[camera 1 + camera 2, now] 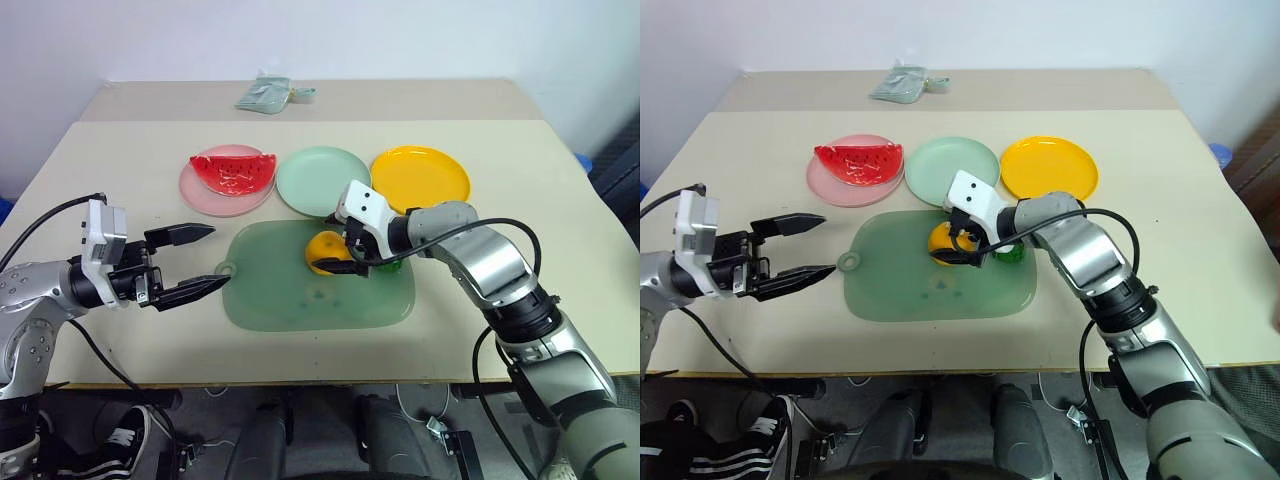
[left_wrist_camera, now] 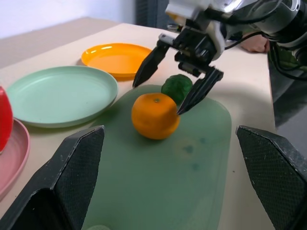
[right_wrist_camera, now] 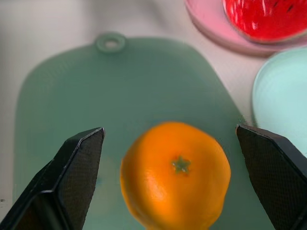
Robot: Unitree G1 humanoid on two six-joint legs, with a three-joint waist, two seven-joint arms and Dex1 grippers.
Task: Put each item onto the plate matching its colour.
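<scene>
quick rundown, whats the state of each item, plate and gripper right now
watermelon wedge: lying on the pink plate
orange: on the cutting mat, between the open right gripper fingers, not gripped
leafy ball: on the mat
mint plate: empty
yellow-orange plate: empty
left gripper: open, empty

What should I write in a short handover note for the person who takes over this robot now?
Left gripper: open, empty, beside the cutting mat.
Right gripper: open, poised around the orange, not closed on it.
Done: watermelon wedge lies on the pink plate.
Left: orange to the yellow-orange plate; green leafy ball, on the mat to the right of the orange, to the mint plate.
</scene>
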